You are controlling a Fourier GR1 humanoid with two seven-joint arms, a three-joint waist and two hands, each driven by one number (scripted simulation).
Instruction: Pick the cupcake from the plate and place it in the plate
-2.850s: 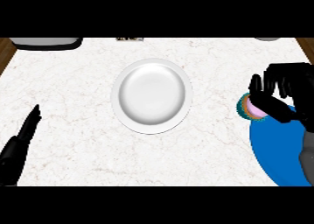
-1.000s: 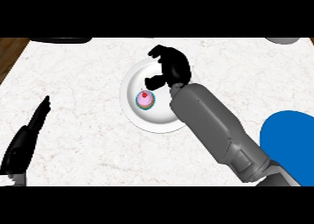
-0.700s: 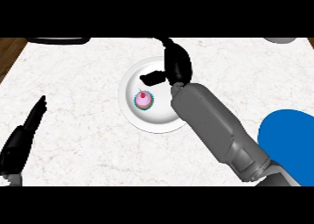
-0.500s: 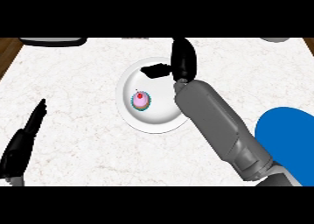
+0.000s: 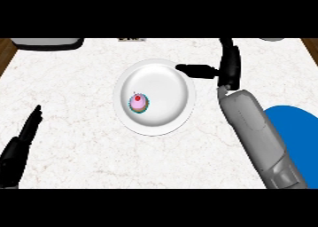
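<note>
A cupcake (image 5: 139,103) with pink icing, a teal wrapper and a red cherry stands on the white plate (image 5: 166,80), in its lower left part. My right hand (image 5: 228,66) is open just right of the plate, fingers straight and pointing away, thumb stretched left over the plate's upper right rim. It holds nothing and is apart from the cupcake. My left hand (image 5: 24,137) rests open at the counter's lower left, fingers straight. A blue plate (image 5: 300,133) shows at the right edge, partly behind my right forearm.
The white marble counter (image 5: 76,150) has wooden floor beyond its left and right sides. A dark grey object (image 5: 47,43) sits at the far left corner, and a small dark item (image 5: 130,39) lies at the far edge.
My right hand let go of the cupcake on the white plate, straightened its fingers and drew back to the right, off the plate. The left hand barely moved.
</note>
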